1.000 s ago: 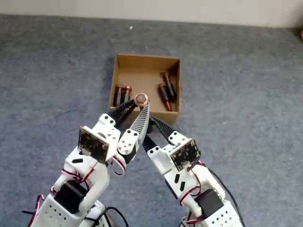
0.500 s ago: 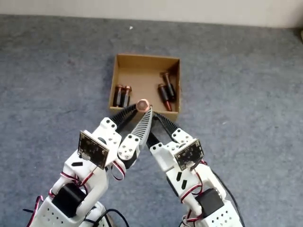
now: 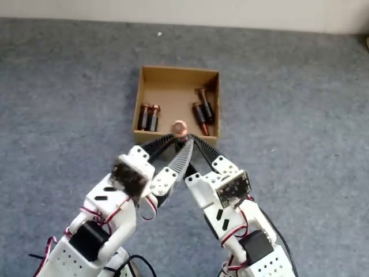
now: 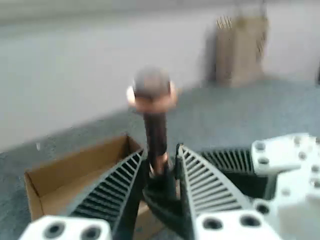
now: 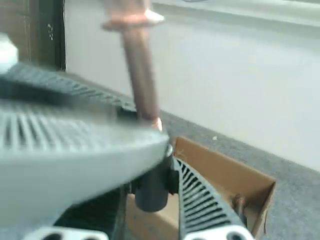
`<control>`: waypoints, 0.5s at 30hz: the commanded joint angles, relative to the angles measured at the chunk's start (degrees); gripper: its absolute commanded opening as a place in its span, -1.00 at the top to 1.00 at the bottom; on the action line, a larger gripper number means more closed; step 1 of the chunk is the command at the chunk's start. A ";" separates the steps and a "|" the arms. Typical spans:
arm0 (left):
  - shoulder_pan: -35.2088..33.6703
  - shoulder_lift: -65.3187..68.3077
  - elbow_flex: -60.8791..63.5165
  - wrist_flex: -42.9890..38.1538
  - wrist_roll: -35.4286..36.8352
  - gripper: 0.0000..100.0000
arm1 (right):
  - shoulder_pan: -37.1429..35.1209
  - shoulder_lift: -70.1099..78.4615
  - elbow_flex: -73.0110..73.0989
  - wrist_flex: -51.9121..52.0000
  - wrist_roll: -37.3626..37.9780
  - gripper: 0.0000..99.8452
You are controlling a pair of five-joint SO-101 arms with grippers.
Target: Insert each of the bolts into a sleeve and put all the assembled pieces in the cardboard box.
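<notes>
The left pincer (image 4: pixel 160 154) is opening around the bolt (image 4: pixel 155 125), letting go of the copper shaft low down, and the flanged head is standing upright above the fingertips. Right below that spot, the right pincer (image 5: pixel 150 176) is grasping the dark sleeve (image 5: pixel 150 194), holding it squeezed between its ribbed fingers (image 5: pixel 200 200). The bolt's shaft is running straight down into the top of the sleeve; how deep it is sitting cannot be told, since the left pincer's finger is crossing in front.

From above, both arms are meeting at one spot. The bolt's head is showing just over the near wall of the cardboard box (image 3: pixel 179 71), and the two pincers are crowding in beneath it from either side, fingers overlapping.

Inside the box, four assembled pieces are lying on the floor. One pair (image 3: pixel 148 117) is resting side by side against the wall on the left arm's side. The other pair (image 3: pixel 203 113) is lying tilted near the wall on the right arm's side. The box itself is sitting flat on the grey carpeted table (image 3: pixel 288 115), open side up, just beyond the pincers.
</notes>
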 commanded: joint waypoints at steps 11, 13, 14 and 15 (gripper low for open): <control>0.40 -0.04 -1.63 5.10 -6.51 0.68 | 1.10 -0.92 5.67 -0.31 0.35 0.99; 0.40 -0.31 -3.03 7.21 -7.03 0.68 | 1.27 -0.92 5.67 0.75 0.35 0.99; 0.40 -0.48 -3.82 8.26 -7.91 0.68 | 1.80 -0.92 5.67 1.01 0.35 0.99; 0.31 -0.48 -4.53 9.23 -8.62 0.68 | 2.51 -0.92 5.67 1.10 0.35 0.99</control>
